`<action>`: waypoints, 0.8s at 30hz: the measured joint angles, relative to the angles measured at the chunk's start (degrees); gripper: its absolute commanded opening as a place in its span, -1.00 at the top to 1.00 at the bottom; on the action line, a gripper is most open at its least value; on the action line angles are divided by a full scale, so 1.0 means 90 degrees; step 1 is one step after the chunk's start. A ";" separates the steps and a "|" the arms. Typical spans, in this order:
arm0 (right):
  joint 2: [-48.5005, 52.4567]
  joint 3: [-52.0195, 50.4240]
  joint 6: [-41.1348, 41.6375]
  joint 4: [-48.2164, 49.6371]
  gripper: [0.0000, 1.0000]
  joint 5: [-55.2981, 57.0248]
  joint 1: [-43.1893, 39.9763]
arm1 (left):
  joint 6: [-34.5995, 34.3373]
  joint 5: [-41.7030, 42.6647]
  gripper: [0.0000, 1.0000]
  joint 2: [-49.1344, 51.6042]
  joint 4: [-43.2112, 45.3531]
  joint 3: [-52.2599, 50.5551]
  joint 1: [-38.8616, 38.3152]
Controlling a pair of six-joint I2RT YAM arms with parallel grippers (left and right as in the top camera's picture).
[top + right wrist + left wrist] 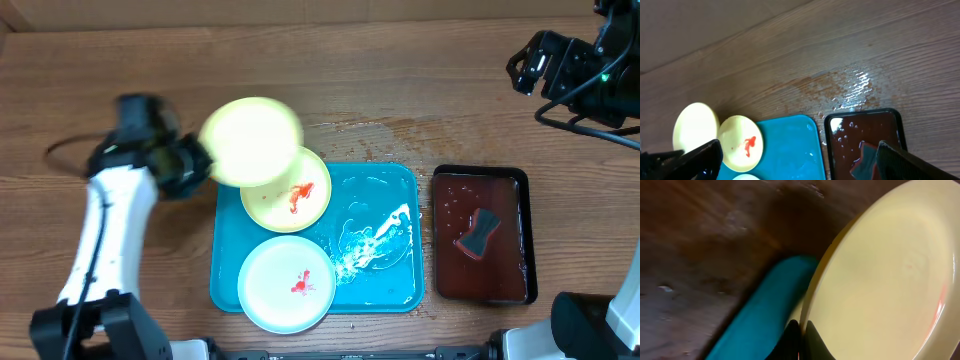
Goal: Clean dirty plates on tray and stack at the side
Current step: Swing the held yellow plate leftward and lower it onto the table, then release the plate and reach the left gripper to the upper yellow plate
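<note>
Yellow plate [890, 280]: rim clamped by left gripper [801, 332].
Right gripper [800, 150]: spread, empty.
Risk: thin rim hold may be lost; tray [757, 312] below fingers.

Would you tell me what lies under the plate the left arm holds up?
Beneath the raised plate sit the edge of the smeared yellow plate and a corner of the blue tray; anything else is hidden.

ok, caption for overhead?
Left gripper holds a yellow plate over a corner of the blue tray; two sauce-smeared plates lie inside.
</note>
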 measured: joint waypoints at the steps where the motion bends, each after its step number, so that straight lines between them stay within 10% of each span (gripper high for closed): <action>1: 0.0000 0.0000 0.0000 0.0000 -0.99 -0.0032 0.0000 | 0.0002 0.0070 0.91 -0.0024 0.0044 -0.0136 0.0355; 10: 0.0002 0.0000 0.0000 0.0002 -1.00 -0.0095 0.0000 | 0.0391 -0.0032 0.92 -0.0039 0.0022 -0.0512 0.2788; 24: 0.0024 0.0000 -0.0022 0.0000 -1.00 -0.0107 0.0000 | 0.0138 -0.1326 0.85 0.1032 0.0185 -0.1039 0.2968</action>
